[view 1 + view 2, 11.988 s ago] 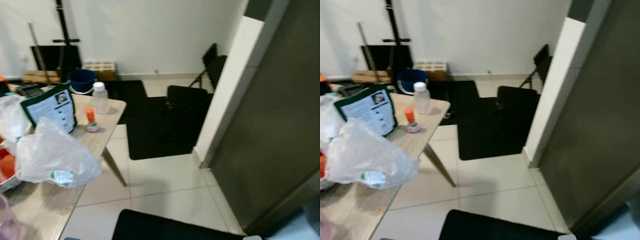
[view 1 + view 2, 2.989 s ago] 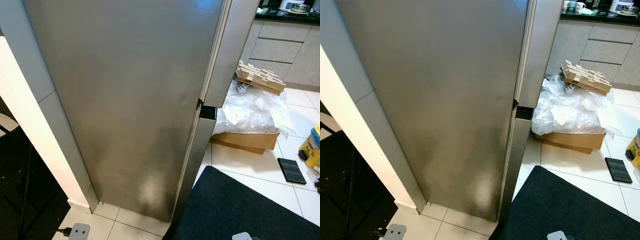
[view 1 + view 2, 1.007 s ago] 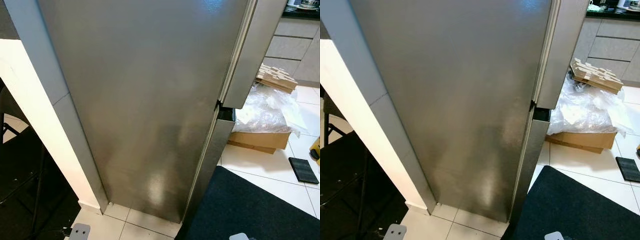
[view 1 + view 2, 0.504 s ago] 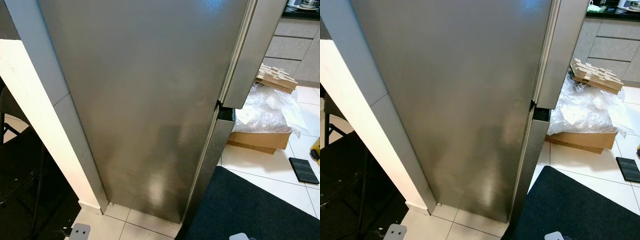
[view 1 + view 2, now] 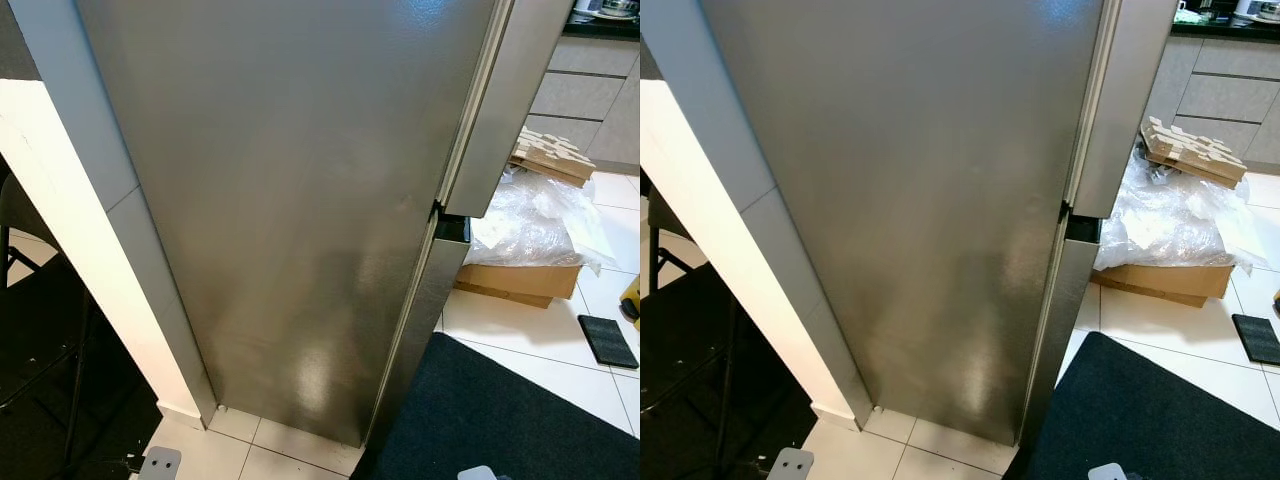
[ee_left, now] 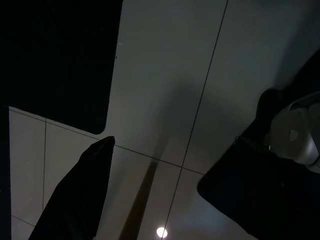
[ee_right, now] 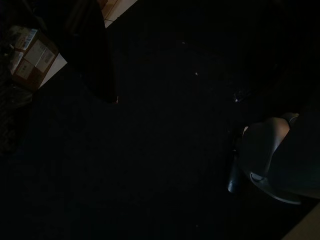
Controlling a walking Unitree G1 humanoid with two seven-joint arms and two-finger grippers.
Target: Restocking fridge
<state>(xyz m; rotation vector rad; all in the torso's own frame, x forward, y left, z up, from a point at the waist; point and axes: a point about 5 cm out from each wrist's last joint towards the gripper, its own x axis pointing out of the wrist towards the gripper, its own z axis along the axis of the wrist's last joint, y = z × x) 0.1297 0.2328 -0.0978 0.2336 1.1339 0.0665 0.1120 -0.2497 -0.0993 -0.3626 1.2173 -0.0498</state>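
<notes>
The steel fridge (image 5: 300,200) stands right in front of me, and I face its bare side panel. Its doors are on the right: the upper door (image 5: 505,100) and lower door (image 5: 420,320) are both closed, with a dark gap between them. Both arms hang idle. The left gripper (image 6: 80,195) is over pale floor tiles, and the right gripper (image 7: 95,55) is over the dark mat. No item to be stocked is held.
A black mat (image 5: 500,420) lies before the fridge doors. Beyond it are a cardboard box (image 5: 515,280) under a clear plastic bag (image 5: 535,225), flattened cardboard (image 5: 550,155) and grey cabinets (image 5: 585,90). A white wall pillar (image 5: 70,240) and a black chair (image 5: 45,360) are at the left.
The head camera swung from a table with a bottle and bags round to the fridge's side. Over the last second the view has barely changed.
</notes>
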